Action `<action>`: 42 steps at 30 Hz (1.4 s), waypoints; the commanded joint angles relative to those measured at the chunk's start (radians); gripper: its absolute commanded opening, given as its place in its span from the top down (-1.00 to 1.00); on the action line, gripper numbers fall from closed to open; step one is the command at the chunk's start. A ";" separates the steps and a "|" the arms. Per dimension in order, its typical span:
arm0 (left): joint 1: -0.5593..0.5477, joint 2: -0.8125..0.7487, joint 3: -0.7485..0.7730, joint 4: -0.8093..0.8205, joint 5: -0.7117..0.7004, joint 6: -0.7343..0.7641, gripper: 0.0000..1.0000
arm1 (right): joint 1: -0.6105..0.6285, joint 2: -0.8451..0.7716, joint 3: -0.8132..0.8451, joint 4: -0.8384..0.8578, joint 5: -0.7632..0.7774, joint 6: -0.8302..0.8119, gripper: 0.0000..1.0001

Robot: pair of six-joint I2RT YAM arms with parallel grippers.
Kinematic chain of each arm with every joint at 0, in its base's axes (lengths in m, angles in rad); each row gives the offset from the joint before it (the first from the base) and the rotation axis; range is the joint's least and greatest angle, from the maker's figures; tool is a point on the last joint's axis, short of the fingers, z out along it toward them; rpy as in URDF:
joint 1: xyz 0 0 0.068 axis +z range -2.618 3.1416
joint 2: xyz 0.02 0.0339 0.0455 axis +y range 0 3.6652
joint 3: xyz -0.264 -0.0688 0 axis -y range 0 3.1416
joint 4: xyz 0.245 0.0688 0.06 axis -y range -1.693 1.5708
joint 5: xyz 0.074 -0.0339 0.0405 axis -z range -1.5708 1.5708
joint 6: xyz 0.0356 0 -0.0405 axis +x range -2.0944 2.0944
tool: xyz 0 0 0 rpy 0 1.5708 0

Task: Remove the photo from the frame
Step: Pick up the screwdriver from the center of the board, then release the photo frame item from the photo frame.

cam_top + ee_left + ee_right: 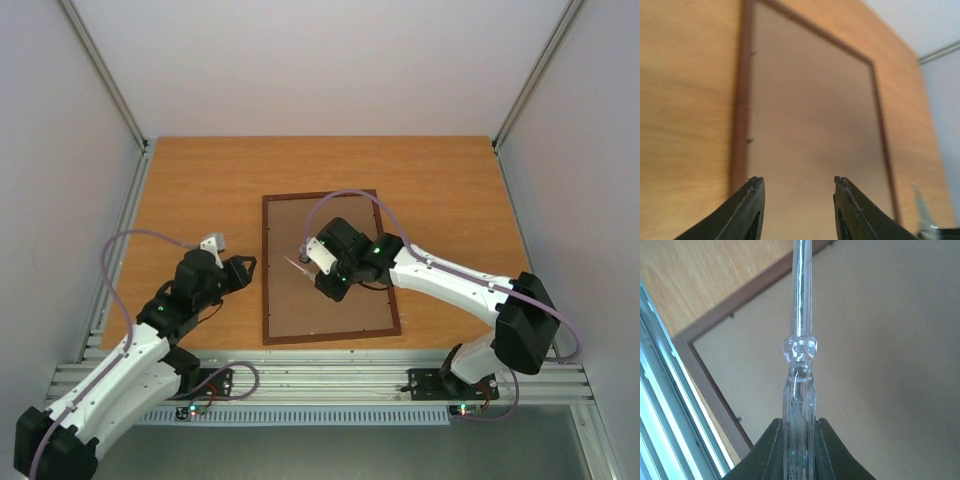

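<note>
Right end effector [799, 424] clamps a clear-handled tool [801, 315] over the face-down frame [330, 338], long axis running away from the bases on the counter [200, 190], photo hidden under its hardboard back [300, 310], while left end effector [797, 181], part open and empty, hovers beside the frame's left edge [740, 125].

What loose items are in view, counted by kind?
picture frame, back side up: 1
clear-handled tool: 1
Total: 2
</note>
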 commanded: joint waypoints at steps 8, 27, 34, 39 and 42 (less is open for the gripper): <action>0.110 0.167 -0.039 -0.080 0.135 0.039 0.04 | 0.020 0.093 0.127 -0.234 0.064 -0.205 0.98; 0.120 0.581 -0.029 0.184 0.334 0.073 0.44 | 0.179 0.332 0.248 -0.349 0.087 -0.343 0.98; 0.118 0.623 -0.041 0.266 0.367 0.055 0.58 | 0.181 0.381 0.249 -0.339 0.131 -0.350 0.97; 0.116 0.645 -0.047 0.310 0.389 0.037 0.58 | 0.182 0.399 0.232 -0.310 0.202 -0.359 0.98; 0.113 0.659 -0.048 0.328 0.399 0.034 0.59 | 0.190 0.407 0.223 -0.299 0.238 -0.371 0.98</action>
